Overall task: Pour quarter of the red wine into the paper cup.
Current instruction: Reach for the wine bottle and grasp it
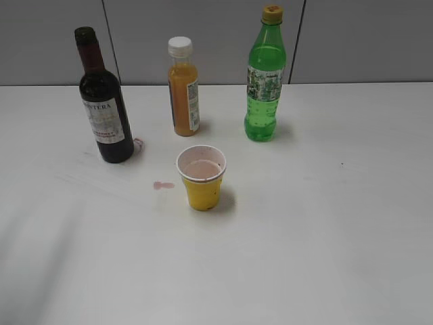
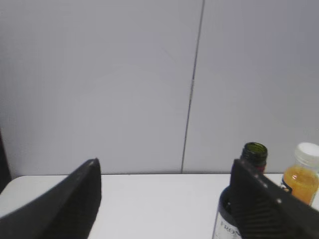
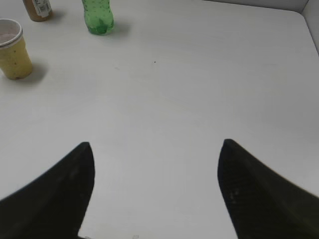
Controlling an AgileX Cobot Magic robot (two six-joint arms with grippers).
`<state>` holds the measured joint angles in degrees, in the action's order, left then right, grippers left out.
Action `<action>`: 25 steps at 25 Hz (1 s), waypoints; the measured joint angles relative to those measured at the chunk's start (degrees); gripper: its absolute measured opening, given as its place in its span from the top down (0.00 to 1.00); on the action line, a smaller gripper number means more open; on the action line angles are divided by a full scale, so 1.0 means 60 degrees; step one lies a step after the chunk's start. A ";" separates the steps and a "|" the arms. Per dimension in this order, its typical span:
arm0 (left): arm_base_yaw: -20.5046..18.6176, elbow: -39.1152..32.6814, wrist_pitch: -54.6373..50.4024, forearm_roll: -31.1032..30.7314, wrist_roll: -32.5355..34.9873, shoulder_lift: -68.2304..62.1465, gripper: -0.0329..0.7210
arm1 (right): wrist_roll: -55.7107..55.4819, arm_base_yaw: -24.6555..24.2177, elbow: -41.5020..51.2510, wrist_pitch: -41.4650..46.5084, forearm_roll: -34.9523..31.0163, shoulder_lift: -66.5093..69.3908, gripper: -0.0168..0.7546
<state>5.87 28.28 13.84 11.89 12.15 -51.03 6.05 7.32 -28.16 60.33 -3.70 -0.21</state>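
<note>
Exterior view gives us the white table (image 1: 325, 257) with four things standing on it, and no arm enters this picture. The red wine (image 1: 103, 101) stands upright at about 10 o'clock from the paper cup (image 1: 201, 177), with its mouth uncapped. The orange juice bottle (image 1: 183, 87) stands at 12 o'clock from the cup, and the green soda bottle (image 1: 264, 76) at about 1 o'clock. The cup is apart from all three bottles and has pinkish stains inside. A small pink spot (image 1: 162, 185) lies on the table just beside the cup at 9 o'clock, and a pink mark touches the foot of the wine bottle at its 3 o'clock side.

We see wide bare table from 3 o'clock round to 9 o'clock of the cup, down to the lower edge of the picture. The far edge of the table meets a grey wall (image 1: 203, 34) close behind the bottles.

From the left wrist view, the left gripper (image 2: 164, 199) has its fingers wide apart and holds nothing; the wine bottle's open mouth rises behind the right finger. From the right wrist view, the right gripper (image 3: 154, 189) also has its fingers wide apart over bare table, and the cup is well away at 10 o'clock.
</note>
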 joint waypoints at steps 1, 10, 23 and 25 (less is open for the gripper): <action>0.0259 0.0000 0.0342 -0.0066 0.0000 -0.0327 0.17 | 0.0000 0.0000 0.0000 0.0000 0.0000 0.0000 0.22; 0.1515 -0.0238 0.2651 -0.0169 0.0000 -0.3303 0.17 | 0.0000 0.0000 0.0000 0.0000 0.0000 0.0000 0.22; 0.1610 -0.0858 0.5768 -0.2259 -0.1255 -0.6524 0.17 | 0.0000 0.0000 0.0000 0.0000 0.0000 0.0000 0.22; 0.1610 -0.0858 0.6388 -0.2377 -0.1255 -0.7095 0.16 | 0.0000 0.0000 0.0000 0.0000 0.0000 0.0000 0.22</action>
<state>15.53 23.14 52.17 -2.37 4.62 -93.61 6.05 7.32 -28.16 60.33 -3.70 -0.21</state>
